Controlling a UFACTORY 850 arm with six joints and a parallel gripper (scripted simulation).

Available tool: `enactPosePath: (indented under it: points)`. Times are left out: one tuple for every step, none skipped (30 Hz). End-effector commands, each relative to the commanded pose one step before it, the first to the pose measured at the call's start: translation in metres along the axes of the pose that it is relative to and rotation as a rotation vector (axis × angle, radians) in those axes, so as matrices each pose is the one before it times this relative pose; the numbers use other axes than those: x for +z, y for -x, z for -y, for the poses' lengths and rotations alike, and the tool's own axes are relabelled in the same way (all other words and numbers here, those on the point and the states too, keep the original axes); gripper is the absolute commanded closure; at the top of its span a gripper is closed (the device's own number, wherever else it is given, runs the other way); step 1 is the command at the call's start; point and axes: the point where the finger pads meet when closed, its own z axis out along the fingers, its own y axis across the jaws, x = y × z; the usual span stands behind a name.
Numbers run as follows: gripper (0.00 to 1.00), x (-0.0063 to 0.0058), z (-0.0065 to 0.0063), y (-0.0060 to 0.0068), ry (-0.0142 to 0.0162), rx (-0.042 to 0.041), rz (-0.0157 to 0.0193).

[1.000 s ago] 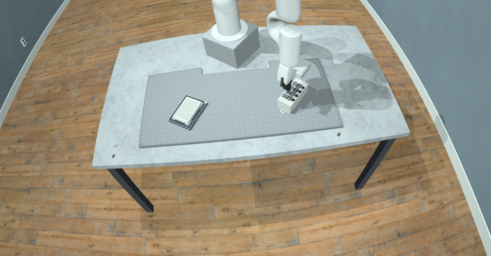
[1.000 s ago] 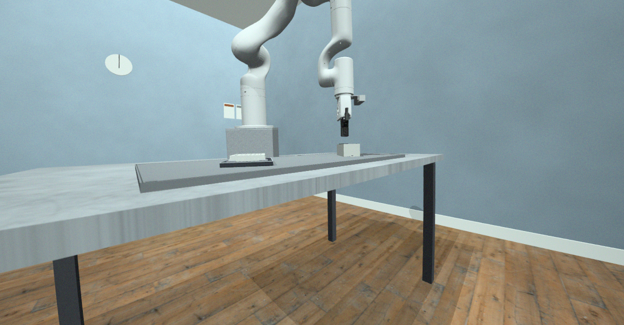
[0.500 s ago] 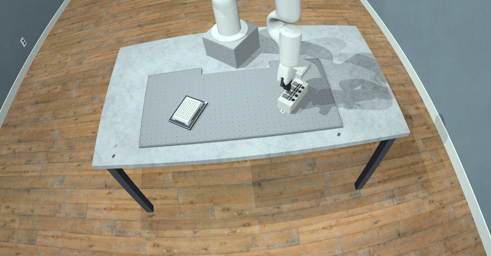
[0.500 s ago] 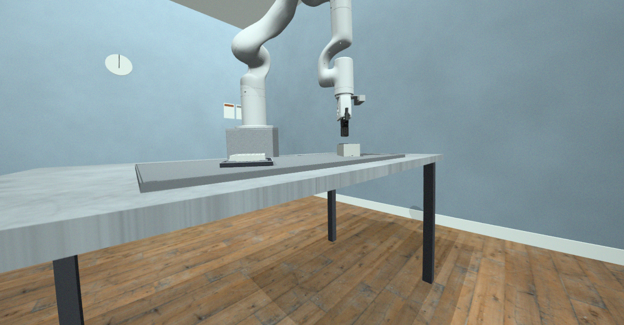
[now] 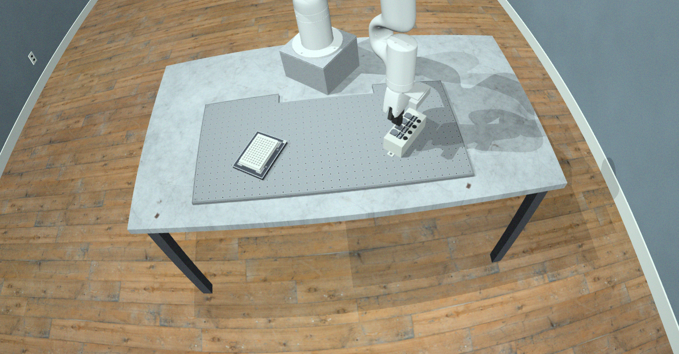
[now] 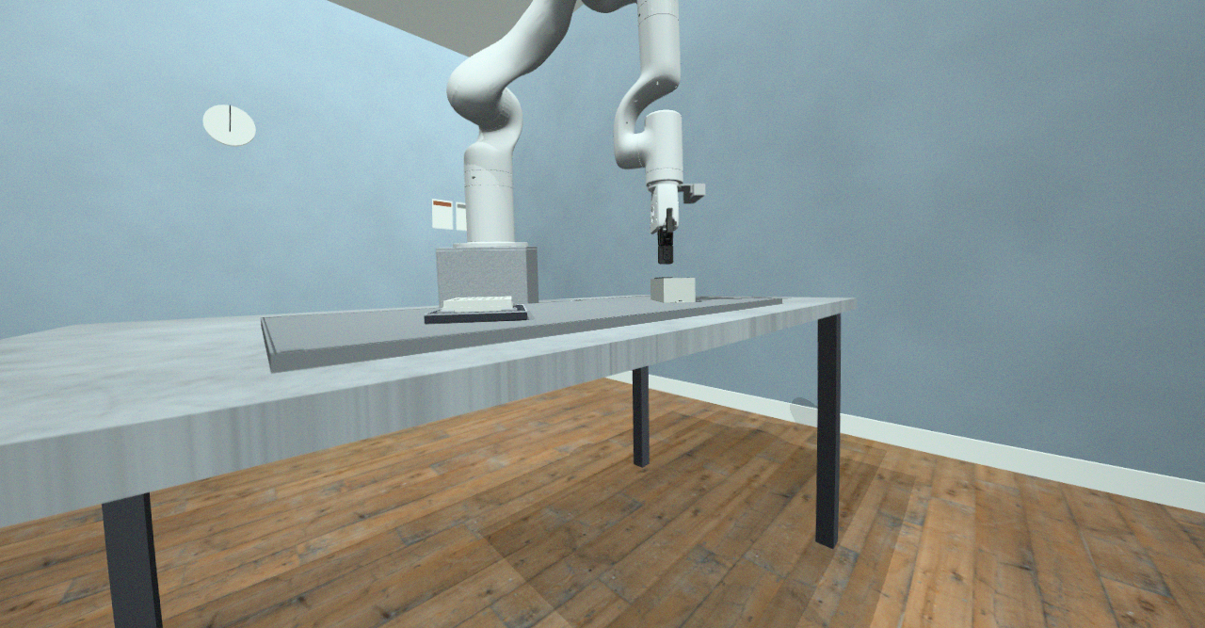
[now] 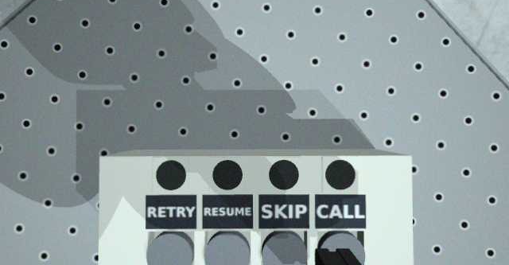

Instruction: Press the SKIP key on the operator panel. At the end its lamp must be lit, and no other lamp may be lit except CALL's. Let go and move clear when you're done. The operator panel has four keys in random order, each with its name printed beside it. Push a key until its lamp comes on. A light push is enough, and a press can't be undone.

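Observation:
The white operator panel [image 5: 404, 133] sits on the perforated plate at the right; it also shows in the side view [image 6: 672, 289]. In the wrist view its labels read RETRY [image 7: 171, 212], RESUME [image 7: 227, 212], SKIP [image 7: 284, 212] and CALL [image 7: 340, 212]. A dark lamp sits above each label, such as the SKIP lamp [image 7: 283, 174]; all lamps are unlit. Grey round keys lie below the labels, the SKIP key [image 7: 283, 249] among them. My gripper [image 7: 338, 257] [image 6: 665, 251] is shut and empty, its tips over the CALL key [image 7: 341, 247]. It hangs a little above the panel.
A white well plate in a dark frame [image 5: 260, 154] lies at the plate's left. The arm's grey base block [image 5: 319, 62] stands at the back. The perforated plate [image 5: 327, 147] covers the table's middle.

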Motion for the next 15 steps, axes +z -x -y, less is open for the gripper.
enactPosePath:
  points:
    - [1.0, -0.00046, -0.0002, -0.00073, 0.00037, 0.00006, -0.0014]
    - [1.0, 0.0, 0.0, 0.0, 0.0, 0.0, 0.0]
    - [1.0, 0.0, 0.0, 0.0, 0.0, 0.0, 0.0]
    - [1.0, 0.0, 0.0, 0.0, 0.0, 0.0, 0.0]
    - [1.0, -0.00431, 0.0025, 0.00041, -0.00004, 0.00005, 0.00008]
    - [1.0, -0.0043, 0.00251, 0.00043, 0.0, 0.0, -0.00001]
    - [1.0, 0.0, 0.0, 0.0, 0.0, 0.0, 0.0]
    - [1.0, 0.0, 0.0, 0.0, 0.0, 0.0, 0.0]
    - [1.0, -0.00431, 0.00251, 0.00042, -0.00001, 0.0, 0.0]
    - [1.0, -0.0043, 0.00251, 0.00043, 0.0, 0.0, -0.00001]
    - [1.0, -0.00431, 0.00251, 0.00042, -0.00001, 0.0, -0.00001]
    - [1.0, -0.00431, 0.00251, 0.00041, -0.00001, 0.0, 0.0]
    - [1.0, -0.00418, 0.00244, 0.00042, 0.0, 0.0, -0.00001]
    - [1.0, 0.0, 0.0, 0.0, 0.0, 0.0, 0.0]
    - [1.0, 0.0, 0.0, 0.0, 0.0, 0.0, 0.0]
